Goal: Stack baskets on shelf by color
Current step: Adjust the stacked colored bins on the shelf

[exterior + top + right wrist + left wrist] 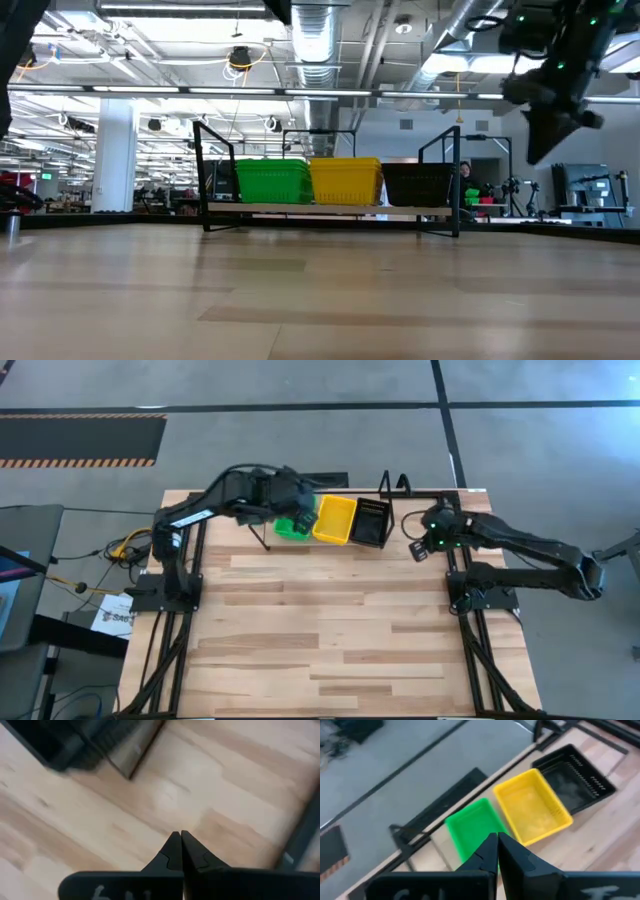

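Left gripper [497, 836] pressed together and empty, directly above the green basket [293, 527] at upper centre of the high view, long axis toward the frame top; right gripper [180, 834] also closed, right of the shelf [205, 175].

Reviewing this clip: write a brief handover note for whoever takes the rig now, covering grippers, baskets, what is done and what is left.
Left gripper: shut, empty, above the green baskets.
Right gripper: shut, empty, over bare table right of the shelf.
Baskets: green, yellow and black stacks sit side by side on the shelf, one colour each. How many are in each stack cannot be told.
Done: no loose baskets show on the table.
Left: seemingly only pulling both arms back.
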You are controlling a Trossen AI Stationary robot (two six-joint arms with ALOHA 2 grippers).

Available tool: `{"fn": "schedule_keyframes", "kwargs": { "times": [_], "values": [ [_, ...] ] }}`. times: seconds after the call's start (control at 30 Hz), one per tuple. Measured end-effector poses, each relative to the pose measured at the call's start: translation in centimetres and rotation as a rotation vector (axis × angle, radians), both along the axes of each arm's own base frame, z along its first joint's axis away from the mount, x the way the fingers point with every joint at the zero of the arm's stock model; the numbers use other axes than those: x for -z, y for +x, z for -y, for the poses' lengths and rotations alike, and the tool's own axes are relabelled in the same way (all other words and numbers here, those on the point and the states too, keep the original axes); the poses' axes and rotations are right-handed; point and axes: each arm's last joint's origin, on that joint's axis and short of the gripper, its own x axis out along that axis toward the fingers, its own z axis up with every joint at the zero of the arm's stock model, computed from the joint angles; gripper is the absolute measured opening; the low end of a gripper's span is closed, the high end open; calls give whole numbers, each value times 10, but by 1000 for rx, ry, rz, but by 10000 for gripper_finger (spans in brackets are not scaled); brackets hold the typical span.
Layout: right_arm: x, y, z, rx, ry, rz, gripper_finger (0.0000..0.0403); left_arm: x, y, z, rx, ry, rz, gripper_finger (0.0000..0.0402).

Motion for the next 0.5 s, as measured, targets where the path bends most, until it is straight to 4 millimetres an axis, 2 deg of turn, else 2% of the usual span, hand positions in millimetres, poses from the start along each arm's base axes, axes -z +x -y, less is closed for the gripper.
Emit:
{"fn": "schedule_keyframes", "kwargs": {
  "times": [0.13,0.3,0.37,0.5],
  "values": [
    [7,16,10,-28,-23,57,1,-10,-9,19,7,7,59,0],
    [4,37,31,-129,-31,244,1,-14,-13,38,42,23,81,0],
    [6,40,40,-134,-9,292,1,-14,-12,44,59,24,80,0],
    [14,36,55,-93,6,264,0,-14,-12,53,80,22,86,0]
  ]
}}
